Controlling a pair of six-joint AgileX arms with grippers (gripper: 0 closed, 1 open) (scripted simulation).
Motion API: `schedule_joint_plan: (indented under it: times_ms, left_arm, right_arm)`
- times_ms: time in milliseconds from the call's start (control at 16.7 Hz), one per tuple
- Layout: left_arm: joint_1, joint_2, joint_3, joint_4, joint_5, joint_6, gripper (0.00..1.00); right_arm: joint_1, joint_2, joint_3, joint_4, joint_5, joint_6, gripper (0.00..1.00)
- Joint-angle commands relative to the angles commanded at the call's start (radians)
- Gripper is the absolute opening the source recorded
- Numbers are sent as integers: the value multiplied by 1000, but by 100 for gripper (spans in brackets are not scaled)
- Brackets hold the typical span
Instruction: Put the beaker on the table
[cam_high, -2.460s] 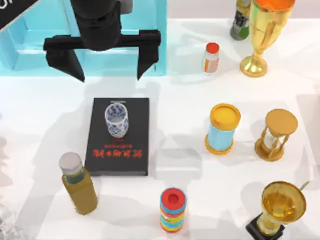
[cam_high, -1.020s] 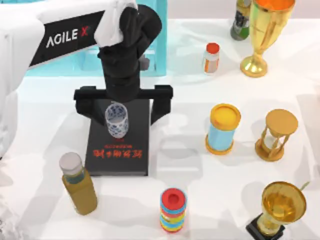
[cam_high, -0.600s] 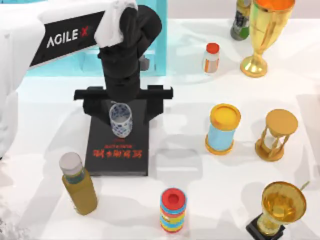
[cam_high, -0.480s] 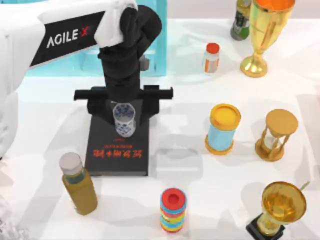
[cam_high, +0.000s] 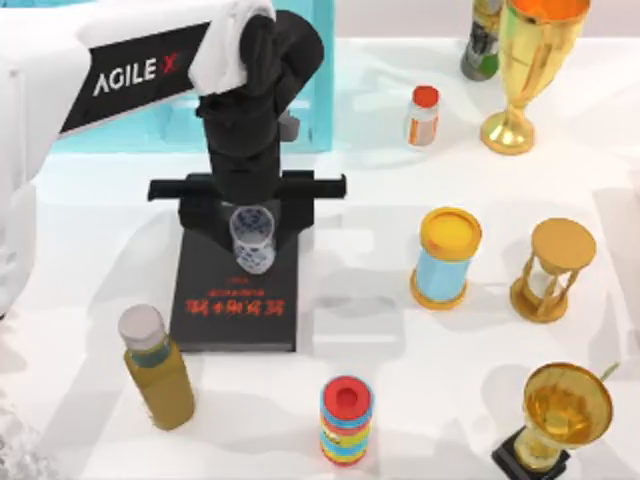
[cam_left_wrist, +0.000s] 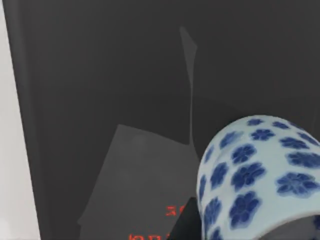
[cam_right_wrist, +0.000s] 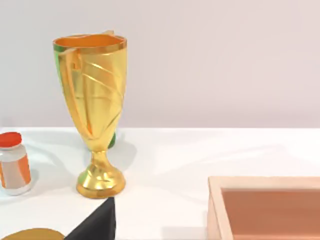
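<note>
The left gripper (cam_high: 252, 222) hangs over the far end of the black book (cam_high: 238, 290), which lies flat on the white table (cam_high: 400, 330) toward its left side. Its two black fingers are drawn in against the beaker (cam_high: 253, 240), one on each side, so the claw is narrowed to the cup's width and has the cup clasped between them. The beaker stands upright with its open mouth facing up, above the book's cover and on the far side of the red lettering. In the left wrist view the beaker (cam_left_wrist: 260, 180) shows its blue flower pattern close to the camera, with the dark book (cam_left_wrist: 100, 100) cover spread beyond it and a strip of white table along one edge; whether the cup's base touches the cover cannot be told.

The right arm's claw cannot be judged open or shut; its wrist view looks toward the tall gold trophy (cam_right_wrist: 95, 110) and the small orange-capped bottle (cam_right_wrist: 14, 162) at the table's far right.

A light-blue canister (cam_high: 445, 258) with an orange lid stands well to the right of the book
</note>
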Motion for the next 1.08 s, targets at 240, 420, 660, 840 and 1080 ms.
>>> schedule_joint_plan:
  times_ms: [240,420,660,840,1080]
  left_arm:
    - [0,0,0,0,0,0,0]
    - [0,-1,4,-4,-1,2,0]
    - [-1,-14,92,-106,-1,0,0]
    - [-1,-26,154,-180,0,0,0]
    - [0,-21,156,-181,-1,1,0]
  right_arm:
    - [0,0,0,0,0,0,100]
    - [0,0,0,0,0,0,100]
    - [0,0,0,0,0,0,100]
    - [0,0,0,0,0,0,100]
    - [0,0,0,0,0,0,100]
